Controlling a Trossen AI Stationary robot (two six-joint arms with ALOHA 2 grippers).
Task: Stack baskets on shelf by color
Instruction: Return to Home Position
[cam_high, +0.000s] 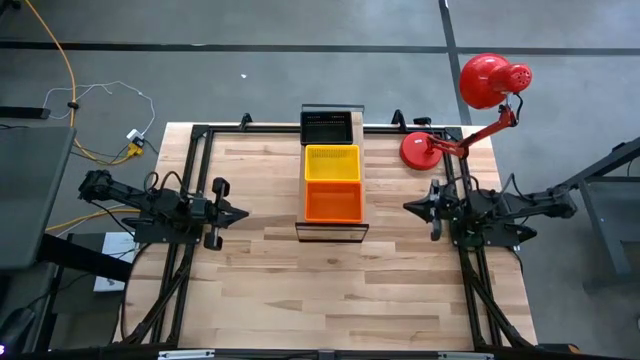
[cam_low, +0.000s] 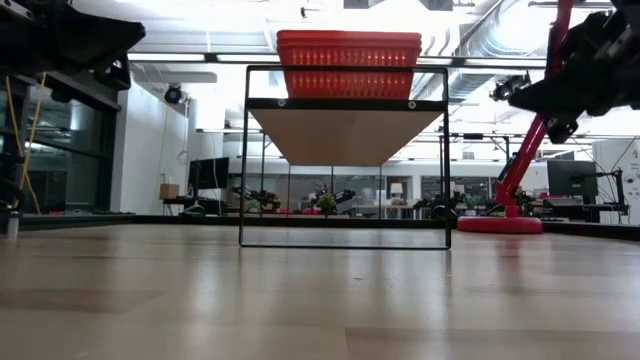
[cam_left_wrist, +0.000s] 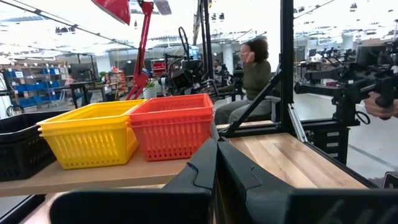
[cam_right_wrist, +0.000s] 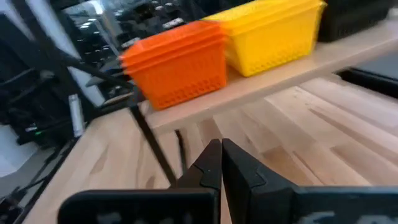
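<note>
Three stacks sat on the shelf (cam_low: 345, 135) in the middle of the high view: black baskets (cam_high: 327, 127) on top, yellow baskets (cam_high: 332, 163) next, orange baskets (cam_high: 333, 203) lowest. I think the sorting was done. My left pincer (cam_high: 238, 213) and right pincer (cam_high: 411, 207) were pinched closed, holding nothing, well apart from the shelf's edges, with open table (cam_high: 330, 290) between.
</note>
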